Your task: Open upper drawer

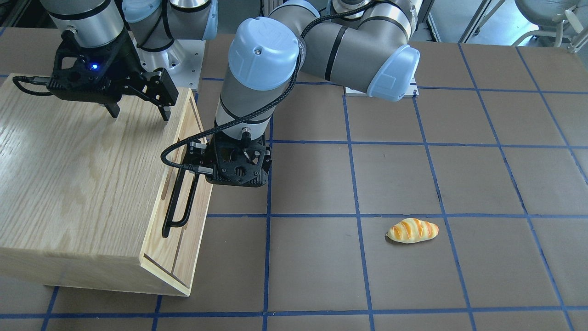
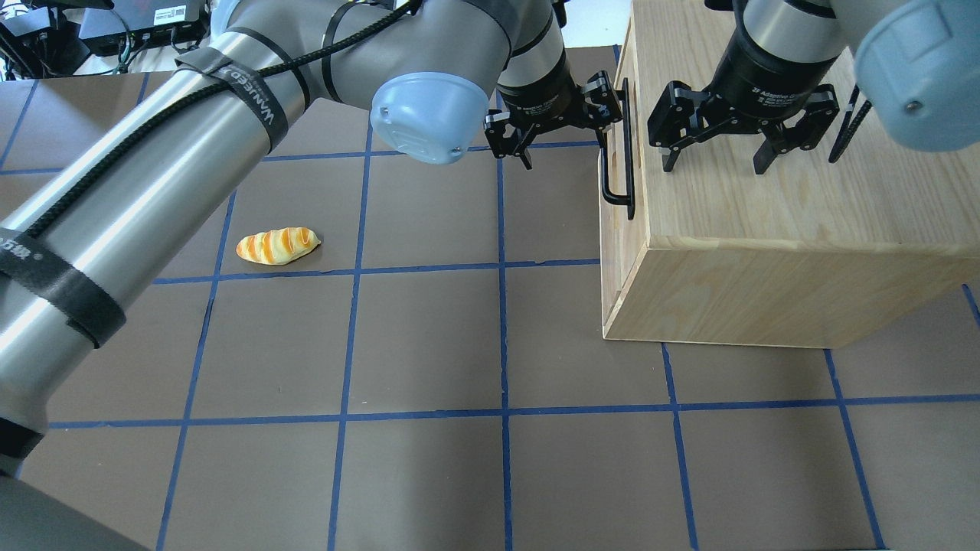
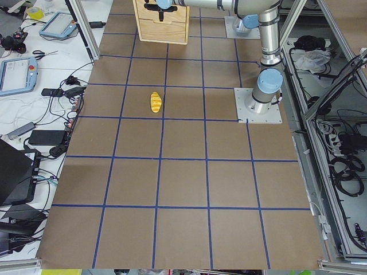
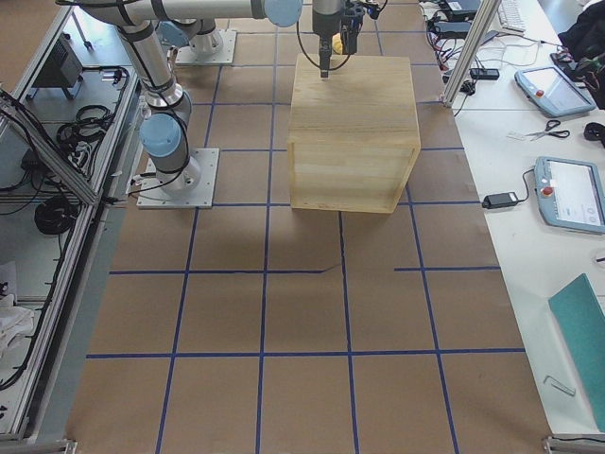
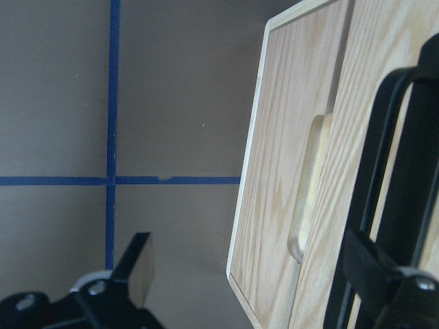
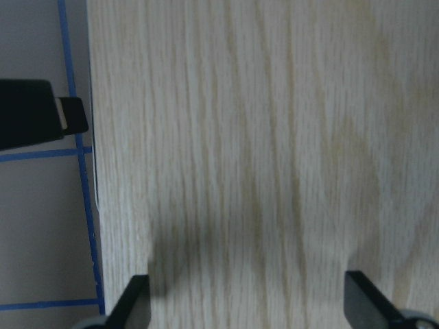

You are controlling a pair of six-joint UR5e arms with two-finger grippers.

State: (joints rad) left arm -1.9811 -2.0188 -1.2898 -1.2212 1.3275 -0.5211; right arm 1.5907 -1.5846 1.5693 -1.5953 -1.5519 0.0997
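Upper drawer (image 5: 360, 68) sits high on the front of a big oak box (image 2: 781, 291), and that front faces the table's left end. A black bar handle (image 5: 415, 192) runs along the drawer's panel, with an oblong slot (image 5: 310, 185) beside it. The panel lies close against the box, and I cannot tell whether it stands out at all. What the drawer and the box hold is hidden.

The box stands on a brown table (image 2: 429, 344) marked into squares with blue tape (image 2: 501, 306). It is in front of the right arm's base, toward the right end. A striped bread roll (image 2: 277, 245) lies well apart from the box toward the left end, nearer the operators' edge. Beyond that edge a white bench (image 3: 57, 57) carries control tablets (image 3: 14, 74) and loose cables (image 3: 63, 109).

The left gripper (image 2: 568, 141) points down just in front of the drawer with its fingers spread wide, pinching nothing. One finger (image 5: 140, 264) hangs over bare table and the other (image 5: 374, 271) is right at the handle. Whether that finger touches the bar I cannot tell.

The right gripper (image 2: 713, 164) hangs over the top of the box near its front edge, fingers spread. Its tips are close to the oak, but I cannot tell whether they touch it.
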